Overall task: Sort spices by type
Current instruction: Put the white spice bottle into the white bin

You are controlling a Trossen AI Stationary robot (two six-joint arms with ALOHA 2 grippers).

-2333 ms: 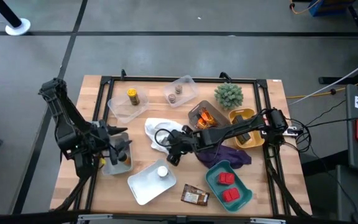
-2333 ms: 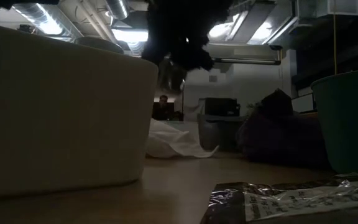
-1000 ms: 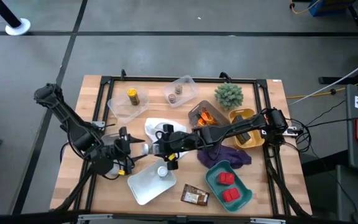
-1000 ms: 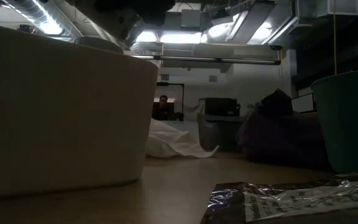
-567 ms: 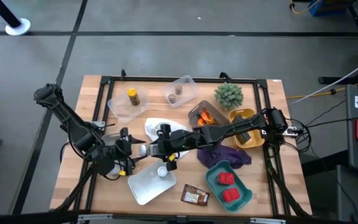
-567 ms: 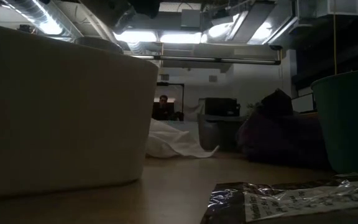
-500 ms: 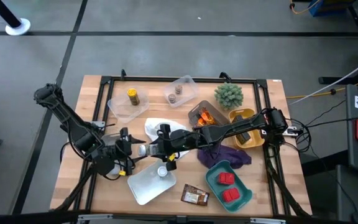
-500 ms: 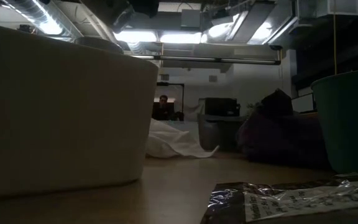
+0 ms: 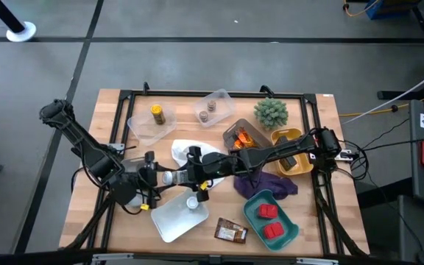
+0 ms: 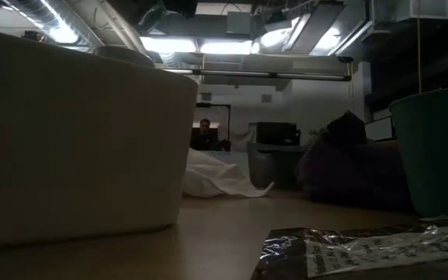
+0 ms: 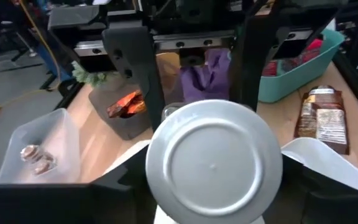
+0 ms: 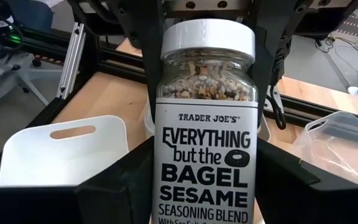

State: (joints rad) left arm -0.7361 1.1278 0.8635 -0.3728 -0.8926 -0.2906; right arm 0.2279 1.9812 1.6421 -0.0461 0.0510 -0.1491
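Observation:
A glass seasoning jar [image 9: 170, 177] with a white cap and a printed label [image 12: 205, 124] lies level in the air between my two grippers. It hangs above a white tray [image 9: 169, 221] that holds another white-capped jar [image 9: 191, 203]. My left gripper [image 9: 157, 177] comes from the table's left and stands at the cap end. My right gripper [image 9: 186, 175] reaches in from the right and is shut on the jar's body. A yellow jar [image 9: 156, 113] and brown jars [image 9: 209, 110] sit in clear tubs. Red boxes [image 9: 269, 217] lie in a teal tray, and orange packets [image 9: 241, 138] in a dark tray. My left gripper has its two fingers [image 12: 145, 50] against opposite sides of the white cap [image 12: 207, 38], level, from the table's left. My right gripper pinches the labelled body near its base end [image 12: 166, 186] between its two fingers [image 11: 135, 68], level, from the table's right. The jar is lifted clear and lies on its side.
A brown packet [image 9: 231, 232] lies near the table's near edge. A white cloth [image 9: 186, 153] and a purple cloth [image 9: 267, 184] lie mid-table. A green plant [image 9: 271, 112] and a yellow tray [image 9: 289, 151] stand at the right. In the low view, the white tray's wall [image 10: 76, 132] fills the left.
About two seconds ago my left gripper left the tray at the table's left and moved right toward the jar, while my right gripper carried the jar leftward to meet it. Over the last second both grippers and the jar have stayed almost still.

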